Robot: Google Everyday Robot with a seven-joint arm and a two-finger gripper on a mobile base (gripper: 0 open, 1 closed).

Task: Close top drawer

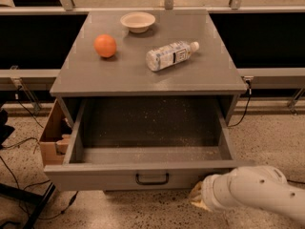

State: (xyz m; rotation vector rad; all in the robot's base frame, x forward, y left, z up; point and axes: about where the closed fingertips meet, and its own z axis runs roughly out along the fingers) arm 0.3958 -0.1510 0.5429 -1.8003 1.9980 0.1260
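Top drawer (pixel 100 178) stands pulled far out of the grey cabinet (pixel 119 75), pale crumbs on its floor, black loop handle (pixel 152 178) centred on its front. The gripper (pixel 197 197) sits low by the front's right end, just under its lower edge; whether spread or pressed together, I cannot tell. On the cabinet top: an orange (pixel 105 46), a bowl (pixel 137 21), a plastic bottle (pixel 169 55) lying sideways.

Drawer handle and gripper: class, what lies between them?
Only the bare front of the top drawer, in the camera view; the gripper sits low, right of the handle.
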